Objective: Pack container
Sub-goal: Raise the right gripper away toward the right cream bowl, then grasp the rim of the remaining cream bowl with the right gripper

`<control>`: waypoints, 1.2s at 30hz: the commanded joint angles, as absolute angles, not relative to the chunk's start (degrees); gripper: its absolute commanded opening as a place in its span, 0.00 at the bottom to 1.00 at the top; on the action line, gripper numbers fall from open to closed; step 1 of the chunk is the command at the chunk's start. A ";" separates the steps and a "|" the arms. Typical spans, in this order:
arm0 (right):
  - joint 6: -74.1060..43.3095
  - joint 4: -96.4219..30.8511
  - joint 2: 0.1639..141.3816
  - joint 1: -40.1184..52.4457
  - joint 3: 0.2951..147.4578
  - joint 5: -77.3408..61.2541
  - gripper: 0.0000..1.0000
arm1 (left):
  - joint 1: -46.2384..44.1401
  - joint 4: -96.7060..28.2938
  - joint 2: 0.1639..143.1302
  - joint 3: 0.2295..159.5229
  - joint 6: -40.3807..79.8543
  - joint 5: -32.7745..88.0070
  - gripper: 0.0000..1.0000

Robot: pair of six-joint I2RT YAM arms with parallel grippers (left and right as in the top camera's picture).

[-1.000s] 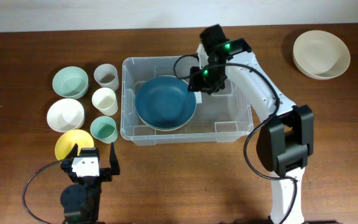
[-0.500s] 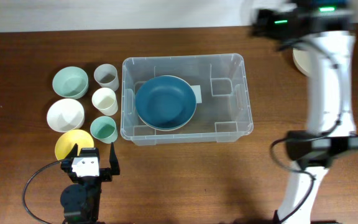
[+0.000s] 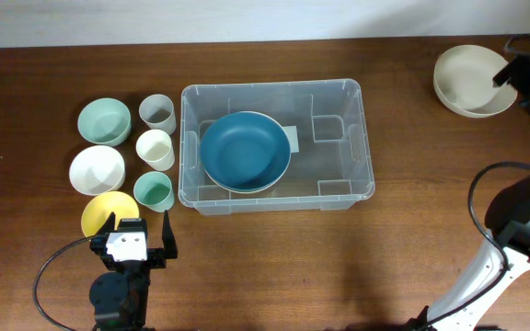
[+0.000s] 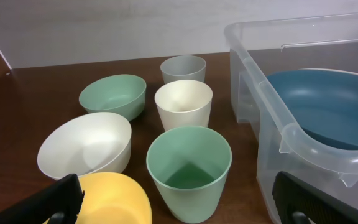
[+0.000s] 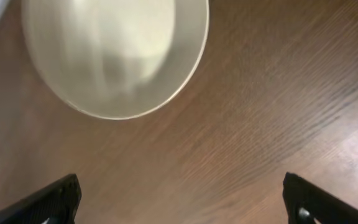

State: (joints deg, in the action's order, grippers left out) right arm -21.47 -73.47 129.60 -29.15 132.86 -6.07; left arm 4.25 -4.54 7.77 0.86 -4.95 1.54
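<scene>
Overhead: blue bowl just beside container left wall.

I take this for a robotics lab bench, not a kitchen: my left arm and right arm stand at a dark wood-grain counter, black cables looping from their bases, a plain pale wall behind, and plastic bowls and cups set out in tidy rows beside a clear plastic tub, like test props

Clear glossy plastic container on wood-grain table.
</scene>
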 commanded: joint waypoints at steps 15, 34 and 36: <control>-26.87 -54.78 134.39 -28.49 119.26 -7.14 0.99 | 4.03 -4.60 7.70 0.54 -5.72 1.98 0.99; -39.59 -53.17 137.43 -28.58 119.24 -2.46 1.00 | 4.03 -4.60 7.70 0.54 -5.72 1.96 0.99; -39.57 -53.15 137.43 -28.58 119.24 -2.28 0.94 | 4.03 -4.60 7.70 0.54 -5.72 1.98 0.99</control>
State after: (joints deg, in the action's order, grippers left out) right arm -37.91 -53.01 136.99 -28.88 119.74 -4.73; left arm 4.25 -4.54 7.77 0.86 -4.97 1.54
